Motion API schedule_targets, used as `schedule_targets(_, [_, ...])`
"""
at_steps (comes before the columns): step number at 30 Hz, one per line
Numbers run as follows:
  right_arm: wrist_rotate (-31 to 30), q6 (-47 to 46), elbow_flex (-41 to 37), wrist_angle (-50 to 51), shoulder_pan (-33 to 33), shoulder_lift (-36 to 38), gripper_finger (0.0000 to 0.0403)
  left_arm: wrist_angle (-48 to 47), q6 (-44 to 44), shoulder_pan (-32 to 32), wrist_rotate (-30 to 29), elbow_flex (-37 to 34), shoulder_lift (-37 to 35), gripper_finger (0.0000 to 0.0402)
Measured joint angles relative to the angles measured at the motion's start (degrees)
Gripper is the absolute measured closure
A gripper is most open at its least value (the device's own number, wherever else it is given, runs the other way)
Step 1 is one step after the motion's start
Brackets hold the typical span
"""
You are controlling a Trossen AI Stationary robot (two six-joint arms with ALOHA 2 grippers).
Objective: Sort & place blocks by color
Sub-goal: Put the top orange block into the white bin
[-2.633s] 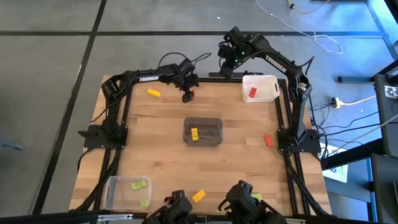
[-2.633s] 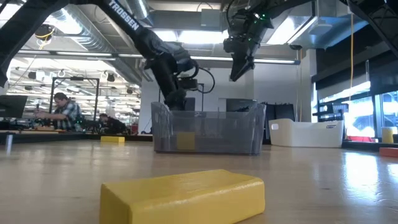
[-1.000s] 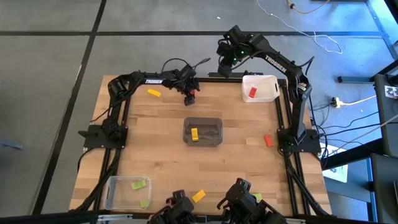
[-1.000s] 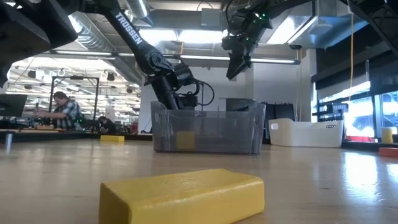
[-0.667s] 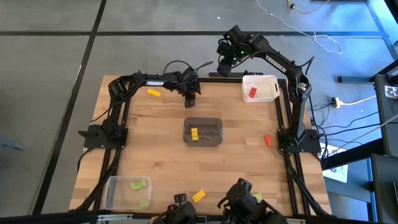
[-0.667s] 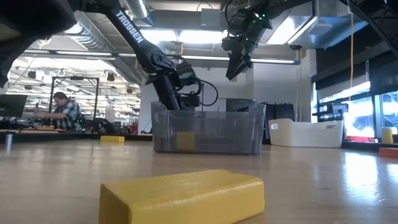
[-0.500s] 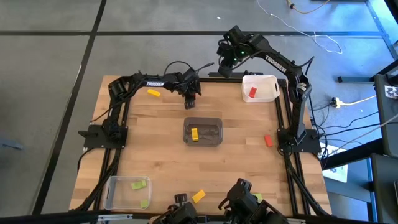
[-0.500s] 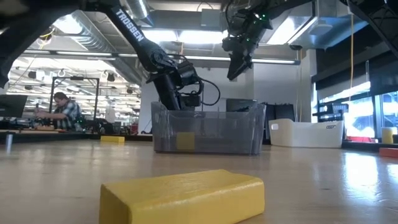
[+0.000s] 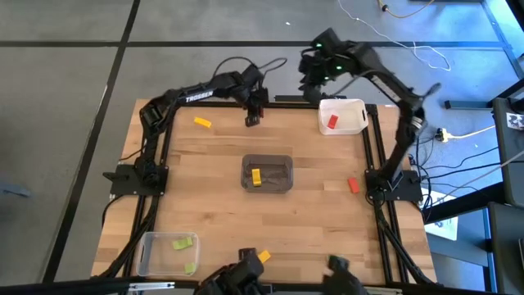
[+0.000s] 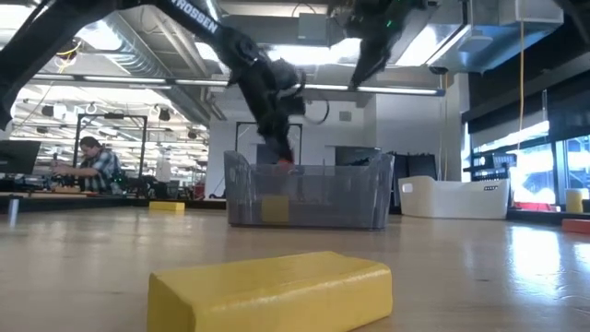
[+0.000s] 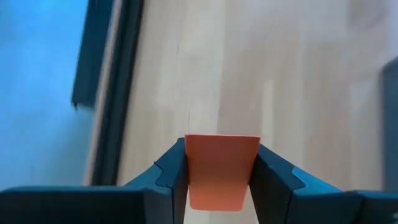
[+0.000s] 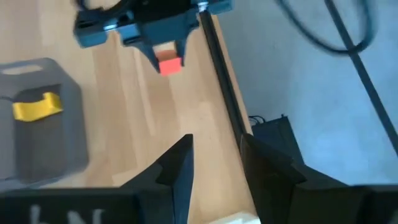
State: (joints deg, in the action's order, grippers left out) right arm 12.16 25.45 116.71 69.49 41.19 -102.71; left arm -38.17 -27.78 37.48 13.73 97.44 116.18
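At the table's far edge in the high view, left gripper (image 9: 251,120) clamped on a red block (image 9: 250,122), lifted above the wood between a loose yellow block (image 9: 202,123) and the white bin (image 9: 358,125). Right gripper (image 9: 313,84) raised just beyond the far edge, beside that white bin, which holds another red block (image 9: 332,122). Grey bin (image 9: 268,159) at mid-table with a yellow block (image 9: 256,177) inside; clear bin (image 9: 148,256) at the near left corner with two green blocks (image 9: 183,242); a third red block (image 9: 353,185) lying near the right edge; one more yellow block (image 9: 262,256) at the near edge. In the low view, a big yellow block (image 10: 271,289) up close, grey bin (image 10: 309,190) behind it, left gripper (image 10: 282,153) hanging over its back wall with a red speck (image 10: 284,162) at the tip; a person (image 10: 94,162) seated far off. In the left wrist view, fingers (image 11: 171,177) pressed against both sides of the red block (image 11: 219,170), wood below. In the right wrist view, own fingers (image 12: 175,168) parted, nothing between them; beyond, the left gripper (image 12: 168,59) with its red block (image 12: 168,64).
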Motion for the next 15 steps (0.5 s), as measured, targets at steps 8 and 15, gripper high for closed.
schedule_targets(8, [-1.7,-7.2,0.0,6.1,-1.8,10.5,0.0269,-2.1,-1.1,-1.2,4.9,10.4,0.0,0.0283])
schedule_targets(15, [-3.3,-10.0,-2.1,8.2,-3.0,18.4,0.0269,-1.2,-2.4,-5.0,4.3,17.2,0.0,0.0283])
